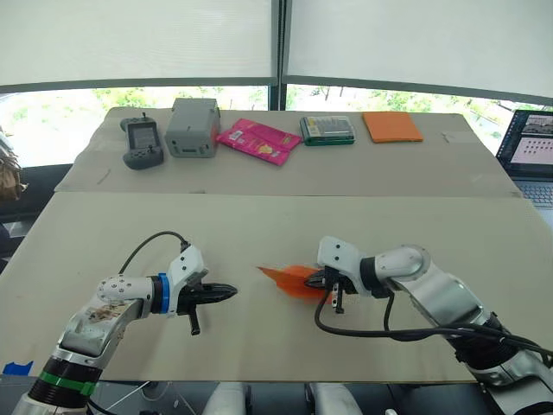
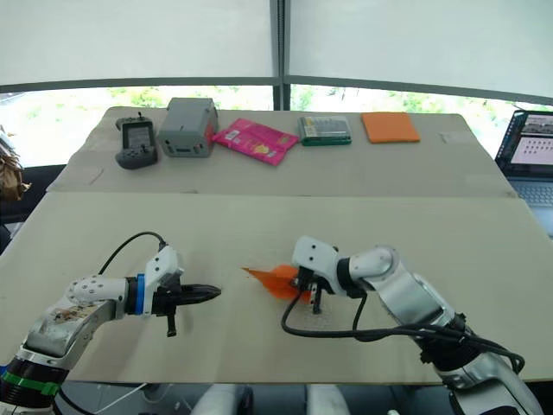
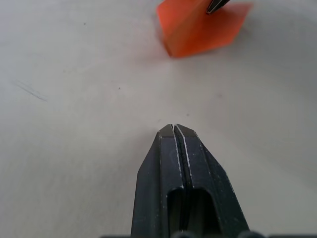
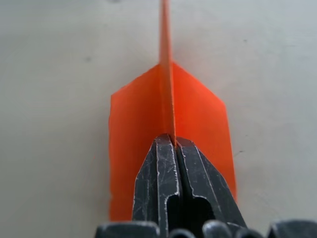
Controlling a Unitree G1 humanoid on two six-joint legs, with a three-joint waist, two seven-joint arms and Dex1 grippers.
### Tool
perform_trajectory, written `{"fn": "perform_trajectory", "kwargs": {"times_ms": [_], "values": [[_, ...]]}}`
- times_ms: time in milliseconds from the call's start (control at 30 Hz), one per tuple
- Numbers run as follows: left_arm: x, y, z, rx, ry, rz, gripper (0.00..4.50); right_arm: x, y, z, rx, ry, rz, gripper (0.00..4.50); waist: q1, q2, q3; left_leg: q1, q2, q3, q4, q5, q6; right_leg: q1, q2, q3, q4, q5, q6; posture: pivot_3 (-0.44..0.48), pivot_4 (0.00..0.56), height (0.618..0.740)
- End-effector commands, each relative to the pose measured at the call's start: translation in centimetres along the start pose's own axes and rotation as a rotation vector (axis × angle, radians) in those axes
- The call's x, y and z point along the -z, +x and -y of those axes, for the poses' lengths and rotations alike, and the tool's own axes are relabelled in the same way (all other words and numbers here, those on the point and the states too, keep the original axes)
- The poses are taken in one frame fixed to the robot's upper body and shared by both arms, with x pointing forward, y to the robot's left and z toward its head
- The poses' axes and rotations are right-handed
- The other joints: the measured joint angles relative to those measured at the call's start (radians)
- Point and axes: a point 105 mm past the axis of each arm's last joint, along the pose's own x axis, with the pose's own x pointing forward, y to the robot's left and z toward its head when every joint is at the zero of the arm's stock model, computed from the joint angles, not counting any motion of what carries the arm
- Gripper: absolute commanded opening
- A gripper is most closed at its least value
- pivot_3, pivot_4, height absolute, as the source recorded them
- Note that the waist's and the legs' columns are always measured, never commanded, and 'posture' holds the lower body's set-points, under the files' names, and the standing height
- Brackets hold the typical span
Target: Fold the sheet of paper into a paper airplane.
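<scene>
Beige worktop point(image 1: 259, 233) under bright windows: your paper airplane point(image 1: 294, 281) sits near the front centre, already dart-shaped with wings spread, its upright keel pinched by the closed right gripper point(image 4: 171, 144). Your left gripper point(image 1: 226, 293), shut on nothing, hovers well apart from it. Judged a finishing step: next, sharpen the wing creases or release the keel gently.

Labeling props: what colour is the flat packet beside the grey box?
Pink packet, by the grey box; clearest in the left eye view.

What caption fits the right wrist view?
Right gripper shut on the paper airplane at its center fold, wings spread over the table.
</scene>
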Motion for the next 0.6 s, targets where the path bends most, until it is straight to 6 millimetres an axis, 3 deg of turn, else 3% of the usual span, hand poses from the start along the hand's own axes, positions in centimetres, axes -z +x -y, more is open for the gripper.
{"fn": "perform_trajectory", "kwargs": {"times_ms": [33,100,167,267,467,600], "values": [[-0.7,0.3,-0.1,0.015,0.040,0.017,0.00,-0.8,-3.5,3.8,0.192,0.122,0.076,0.02,0.003,0.000,0.000,0.000,0.000,0.000,0.000,0.000,0.000,0.000,0.000,0.000,0.000,0.000,0.000,0.000,0.150,0.740],[-0.7,0.4,-0.2,0.021,0.043,0.017,0.00,-0.4,-4.9,5.7,0.289,0.180,0.092,0.02,0.004,0.000,0.000,0.000,0.000,0.000,0.001,0.000,0.000,0.001,-0.001,0.000,0.000,0.000,0.000,0.000,0.150,0.740],[-0.8,0.7,-0.3,0.030,0.048,0.020,0.00,1.2,-7.9,9.7,0.512,0.328,0.092,0.02,0.002,0.000,0.000,0.000,-0.001,0.000,0.001,0.000,0.000,0.001,-0.001,0.000,0.000,0.000,0.000,0.000,0.150,0.740],[-0.9,1.0,-0.4,0.037,0.057,0.021,0.00,4.3,-12.0,14.1,0.801,0.585,0.074,0.02,0.002,0.000,0.000,0.000,-0.001,0.000,0.001,0.000,-0.001,0.000,0.000,0.000,0.000,0.001,0.000,0.000,0.150,0.740],[-1.0,1.4,-0.4,0.044,0.067,0.022,0.00,9.1,-16.6,17.3,1.123,0.760,-0.007,0.02,-0.002,0.000,0.000,-0.001,0.000,0.001,-0.002,0.001,-0.001,-0.002,0.000,0.001,0.000,0.001,0.000,0.000,0.150,0.740],[-0.9,1.5,-0.3,0.043,0.068,0.021,0.00,11.1,-16.5,17.3,1.104,0.787,-0.049,0.02,-0.006,0.000,0.000,-0.001,-0.001,0.003,-0.002,0.001,-0.001,-0.002,0.000,0.003,0.000,0.001,0.000,0.000,0.150,0.740]]}}
